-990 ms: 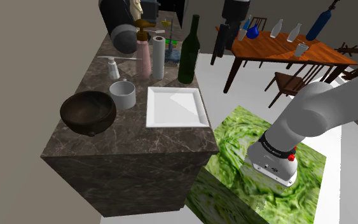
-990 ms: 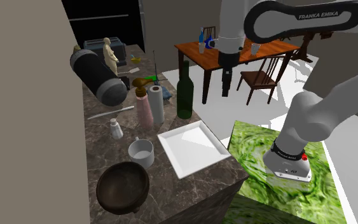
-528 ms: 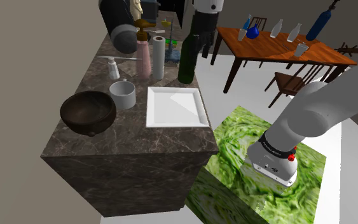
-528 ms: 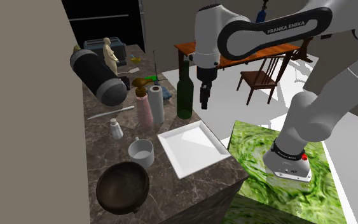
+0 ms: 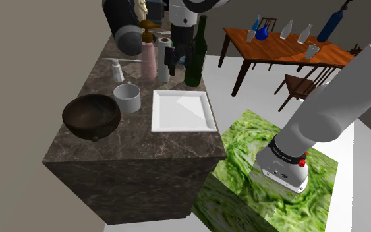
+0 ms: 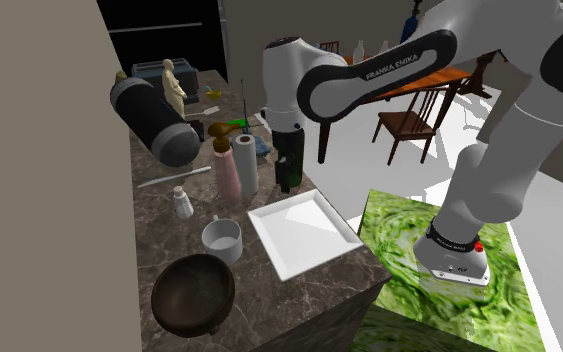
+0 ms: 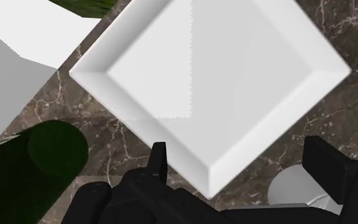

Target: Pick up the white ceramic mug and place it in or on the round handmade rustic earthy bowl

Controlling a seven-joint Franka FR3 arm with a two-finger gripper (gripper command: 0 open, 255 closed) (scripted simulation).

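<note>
I see the fingers [image 7: 327, 167] standing apart, holding nothing, over the far edge of the white plate [image 5: 182, 111], close in front of the green bottle [image 5: 196, 53]. The white mug [image 5: 127, 97] stands upright on the marble worktop [image 5: 131, 142], between the plate and the dark bowl [image 5: 91, 116], just beside the bowl. To reach it well, I'd say the arm should swing across at height, clear of the bottle and the paper roll [image 5: 163, 59] (both look easy to topple). It should then settle square above the mug and come down with one finger inside the wall and one outside.
</note>
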